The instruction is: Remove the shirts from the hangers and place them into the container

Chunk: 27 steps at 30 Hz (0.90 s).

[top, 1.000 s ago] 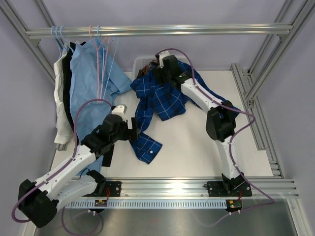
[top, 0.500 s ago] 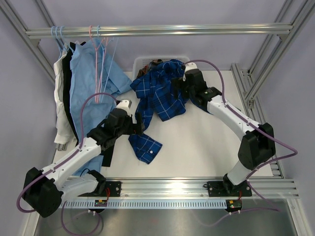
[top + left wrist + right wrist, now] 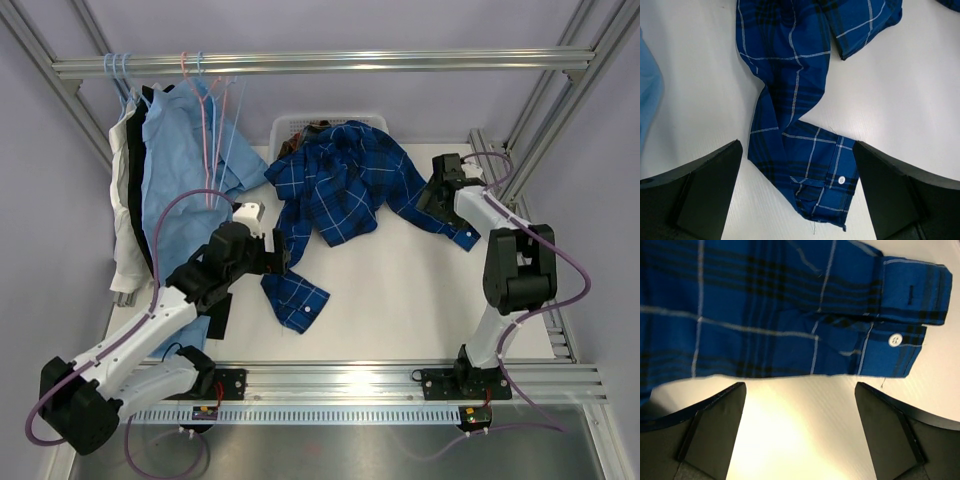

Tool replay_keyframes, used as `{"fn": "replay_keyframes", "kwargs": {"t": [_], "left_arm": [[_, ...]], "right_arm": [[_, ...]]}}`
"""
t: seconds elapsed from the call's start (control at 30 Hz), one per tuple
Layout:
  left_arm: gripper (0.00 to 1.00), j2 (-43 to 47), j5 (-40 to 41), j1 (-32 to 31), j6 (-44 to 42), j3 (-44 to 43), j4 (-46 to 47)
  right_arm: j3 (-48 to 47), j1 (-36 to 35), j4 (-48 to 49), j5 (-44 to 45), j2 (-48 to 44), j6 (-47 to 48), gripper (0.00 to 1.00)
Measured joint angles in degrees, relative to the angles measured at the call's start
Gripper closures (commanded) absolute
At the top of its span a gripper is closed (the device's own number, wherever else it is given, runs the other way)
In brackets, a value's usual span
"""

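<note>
**Dark blue checked shirt** [image 3: 340,185]: off its hanger, crumpled. Its upper part lies over the near rim of the white perforated basket [image 3: 283,127]; the body and both sleeves spill onto the white table [image 3: 400,300]. One sleeve runs toward the left arm and ends in a buttoned cuff [image 3: 820,187] flat on the table. The other sleeve reaches right, and its cuff [image 3: 912,292], with a white button [image 3: 895,339], also lies flat.

**Left gripper** [image 3: 283,252]: fingers spread wide, holding nothing. It hangs over the left sleeve, and the cuff shows between the two fingers in the wrist view.

**Right gripper** [image 3: 436,197]: fingers spread wide, holding nothing. It sits above the table just beside the right sleeve; the wrist view shows bare table between the fingers and the sleeve edge beyond them.

**Hanging stock**: a light blue shirt [image 3: 185,195], a black shirt [image 3: 138,190] and a white shirt [image 3: 124,235] hang at the left end of the aluminium rail [image 3: 320,62], on pale blue hangers [image 3: 120,72].
</note>
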<state>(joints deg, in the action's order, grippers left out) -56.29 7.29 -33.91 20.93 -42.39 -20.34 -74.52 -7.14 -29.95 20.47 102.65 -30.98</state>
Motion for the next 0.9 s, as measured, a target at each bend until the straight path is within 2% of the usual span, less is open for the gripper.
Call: {"fn": "replay_keyframes", "kwargs": {"t": [0.33,0.43,0.47,0.57,0.6,0.67,0.7,0.9], "left_arm": [[0.01,5.0,0.1,0.0,-1.0,2.0,-1.2],[0.01,5.7,0.2,0.0,-1.2,2.3,-1.5],[0.01,6.0,0.3,0.0,-1.2,2.4,-1.7],[0.01,6.3,0.5,0.0,-1.4,2.6,-2.2],[0.01,6.4,0.5,0.0,-1.5,2.6,-2.3],[0.01,6.4,0.6,0.0,-1.6,2.6,-2.3],[0.01,6.4,0.7,0.0,-1.6,2.7,-2.4],[0.01,6.4,0.9,0.0,-1.7,2.7,-2.4]], "right_arm": [[-9.5,9.3,-2.4,-2.0,13.5,-5.1,0.03],[-13.0,10.3,-3.7,-3.5,16.8,-5.6,0.15],[-13.8,10.3,-4.0,-4.0,17.6,-5.8,0.27],[-14.7,10.4,-4.7,-5.5,18.4,-6.2,0.46],[-15.0,10.6,-5.1,-6.5,18.5,-6.1,0.63],[-16.3,10.9,-6.1,-7.8,19.1,-5.5,0.82],[-16.9,11.0,-6.1,-8.2,19.4,-5.3,0.98],[-17.2,11.3,-3.9,-15.8,19.4,-0.4,1.00]]}}
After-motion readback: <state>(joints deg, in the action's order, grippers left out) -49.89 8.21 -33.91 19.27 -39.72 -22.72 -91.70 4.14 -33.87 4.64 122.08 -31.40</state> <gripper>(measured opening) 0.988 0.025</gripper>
